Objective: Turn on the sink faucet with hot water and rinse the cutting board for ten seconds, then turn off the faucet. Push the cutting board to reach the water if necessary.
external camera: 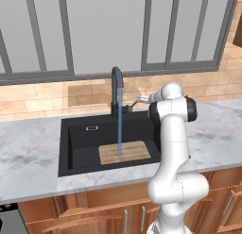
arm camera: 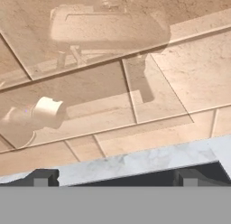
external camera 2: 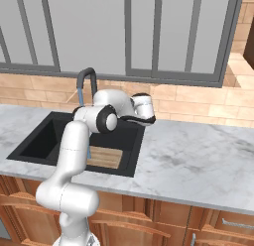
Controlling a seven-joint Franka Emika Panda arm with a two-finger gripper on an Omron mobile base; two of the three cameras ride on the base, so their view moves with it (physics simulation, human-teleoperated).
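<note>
A marble counter (external camera: 33, 148) carries the black sink (external camera: 75, 148) and faucet (external camera: 116, 89).

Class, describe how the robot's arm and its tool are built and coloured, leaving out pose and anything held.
The glossy white tubular arm has rounded segments with dark grey rings at its joints and no visible cables or markings. Its tool ends in two small dark grey, blocky finger tips.

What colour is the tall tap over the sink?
The faucet is matte black, like the sink basin below it. The left base view shows it best.
</note>
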